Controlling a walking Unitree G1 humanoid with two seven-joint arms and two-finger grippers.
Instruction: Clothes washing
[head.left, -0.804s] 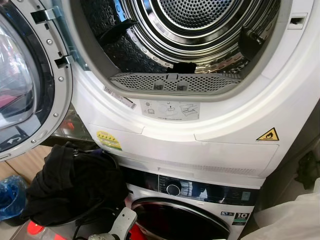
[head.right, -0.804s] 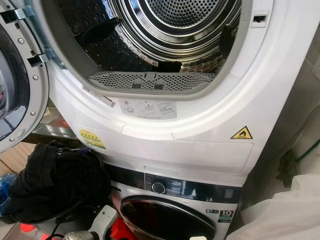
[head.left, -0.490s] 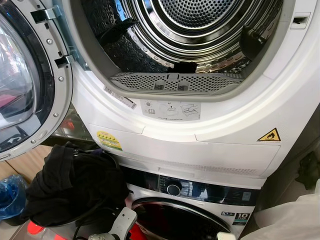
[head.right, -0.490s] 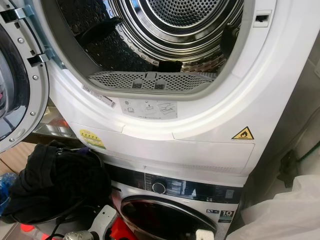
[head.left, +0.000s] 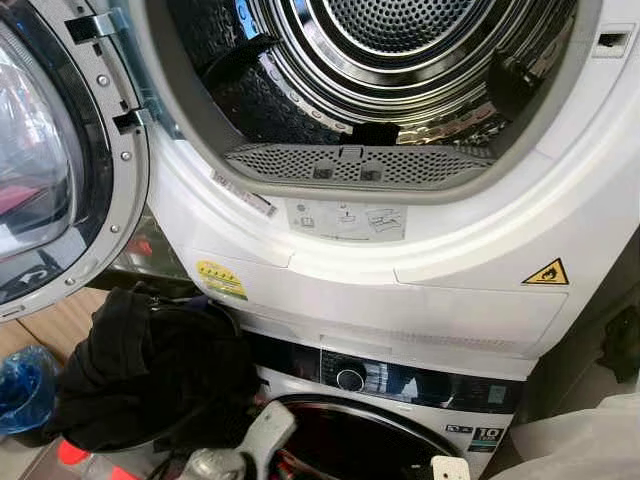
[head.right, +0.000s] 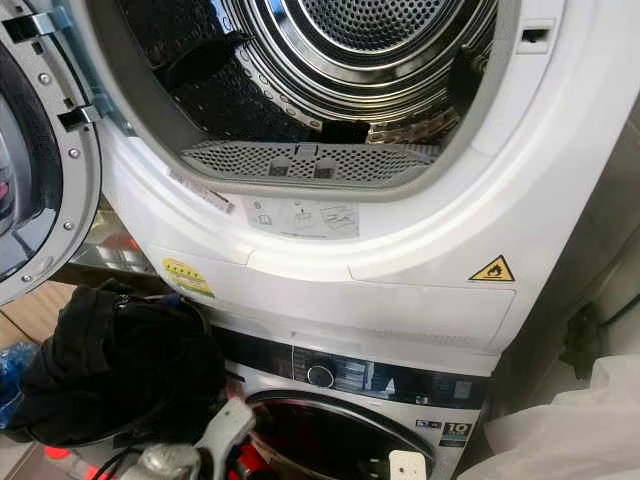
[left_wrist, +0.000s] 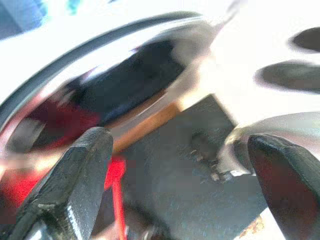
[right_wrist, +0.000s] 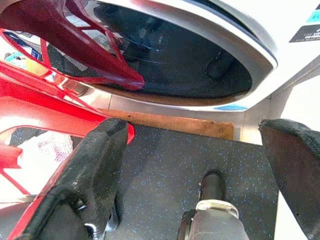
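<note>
A heap of black clothes (head.left: 150, 370) lies at the lower left, beside the stacked machines. The upper machine's round door (head.left: 50, 160) hangs open to the left, baring its steel drum (head.left: 400, 50) and grey lint filter (head.left: 355, 165). Below it the washer's dark glass door (head.left: 350, 440) is closed under a control panel with a knob (head.left: 351, 379). My left arm (head.left: 245, 455) rises at the bottom edge by the clothes. The left gripper (left_wrist: 180, 165) is open and empty before the washer door's rim. Low by the washer door, the right gripper (right_wrist: 195, 150) is open over the dark floor.
A red plastic basket (right_wrist: 45, 100) stands next to the right gripper, under the washer door. My foot (right_wrist: 212, 210) rests on the speckled dark mat. A blue bag (head.left: 20, 385) lies at the far left and a white bag (head.left: 590, 440) at the lower right.
My left arm has come up a little at the bottom edge and is blurred. A white part of the right arm now shows below the washer panel. The view shifted slightly.
</note>
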